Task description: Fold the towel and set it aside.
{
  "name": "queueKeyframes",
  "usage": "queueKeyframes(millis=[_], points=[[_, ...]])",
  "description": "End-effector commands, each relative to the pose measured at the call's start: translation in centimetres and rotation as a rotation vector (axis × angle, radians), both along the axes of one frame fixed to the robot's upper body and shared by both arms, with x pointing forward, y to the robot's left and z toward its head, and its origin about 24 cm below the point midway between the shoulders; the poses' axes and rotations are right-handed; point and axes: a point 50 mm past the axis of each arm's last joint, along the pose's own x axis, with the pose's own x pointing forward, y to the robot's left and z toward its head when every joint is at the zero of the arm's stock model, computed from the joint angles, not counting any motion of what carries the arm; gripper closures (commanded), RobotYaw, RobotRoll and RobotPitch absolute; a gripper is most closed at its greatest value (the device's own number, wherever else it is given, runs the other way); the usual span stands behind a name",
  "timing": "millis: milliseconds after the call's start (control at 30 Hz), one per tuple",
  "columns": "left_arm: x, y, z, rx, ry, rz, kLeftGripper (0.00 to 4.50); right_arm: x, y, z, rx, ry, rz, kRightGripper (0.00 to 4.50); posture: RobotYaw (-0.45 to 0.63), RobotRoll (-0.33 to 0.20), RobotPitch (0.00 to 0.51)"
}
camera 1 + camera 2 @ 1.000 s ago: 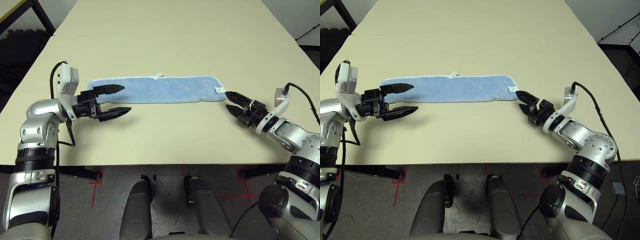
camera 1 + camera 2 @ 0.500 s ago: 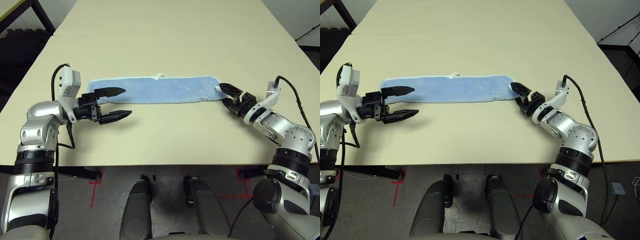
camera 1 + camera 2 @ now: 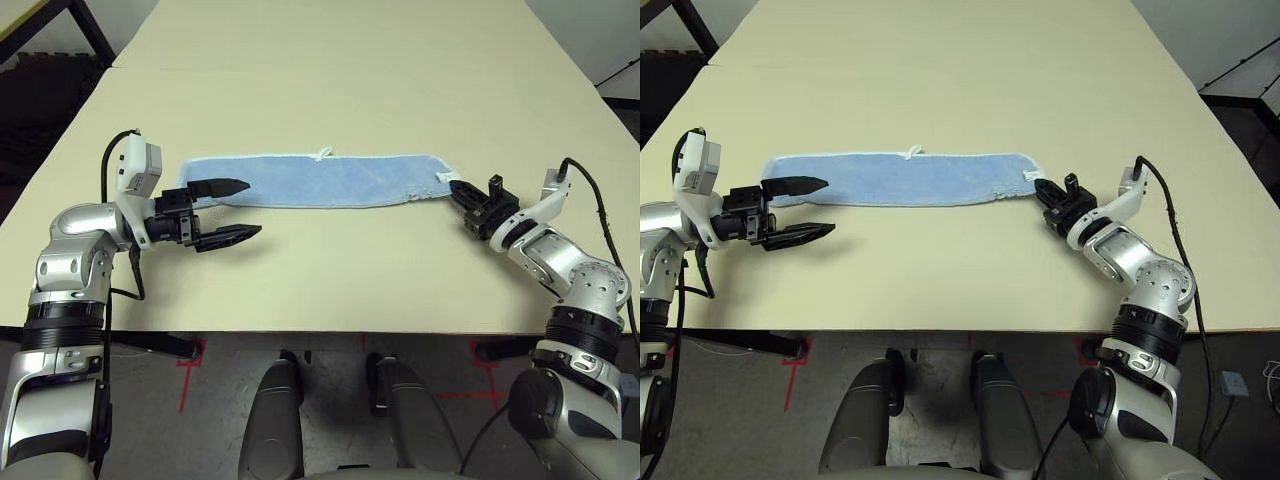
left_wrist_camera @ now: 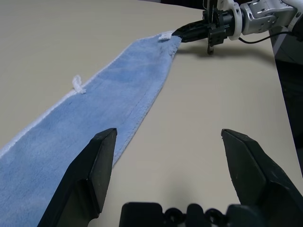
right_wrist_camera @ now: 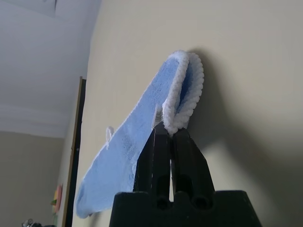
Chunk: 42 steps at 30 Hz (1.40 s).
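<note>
Nearest us, our left pincer (image 3: 228, 208) hovers with fingers spread wide over the tabletop (image 3: 330, 270), its far finger above the towel's left end; our right pincer (image 3: 458, 188) is clamped on the towel's right corner; beyond, the towel (image 3: 320, 180) lies as a long flat strip, its white loop (image 3: 321, 153) on the far edge.

- The towel (image 3: 320, 180) is soft, fuzzy blue cloth with a bumpy white edge
- The tabletop (image 3: 330, 80) looks smooth and matt
- The right pincer (image 5: 170, 137) is smooth black plastic
</note>
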Motion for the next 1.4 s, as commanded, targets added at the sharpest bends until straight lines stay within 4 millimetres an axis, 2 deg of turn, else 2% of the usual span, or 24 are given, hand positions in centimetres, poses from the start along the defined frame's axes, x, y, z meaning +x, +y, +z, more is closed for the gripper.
queueKeyframes(millis=[33, 367, 600, 900, 1067, 1233, 1400], points=[[-0.1, -0.2, 0.0, 0.007, 0.012, -0.018, 0.0, -1.3, -2.8, -1.9, -0.027, 0.097, -0.112, 4.46, 0.02, 0.0, 0.218], [0.7, -0.1, 0.1, -0.031, 0.006, 0.016, 0.0, -3.4, -7.9, -1.8, -0.106, 0.105, -0.236, 4.46, 0.0, 0.0, 0.217], [1.1, -0.3, 0.2, -0.031, -0.002, 0.01, 0.0, -3.7, -8.3, -1.0, -0.098, 0.066, -0.193, 4.46, 0.0, 0.0, 0.215], [1.1, -0.3, 0.3, -0.023, 0.001, 0.0, 0.0, -3.5, -5.9, 2.6, 0.046, -0.162, 0.021, 4.46, 0.01, 0.0, 0.214], [1.1, -0.3, 0.4, -0.021, 0.005, -0.005, 0.0, -3.1, -2.8, 4.0, 0.004, -0.214, 0.204, 4.46, 0.01, 0.0, 0.213], [1.1, -0.4, 0.4, -0.013, 0.003, -0.005, 0.0, -3.6, 0.8, 3.6, -0.154, -0.18, 0.45, 4.46, 0.03, 0.0, 0.21], [1.0, -0.4, 0.4, -0.015, 0.007, -0.005, 0.0, -3.0, 2.8, 3.0, -0.223, -0.166, 0.5, 4.46, 0.03, 0.0, 0.207]])
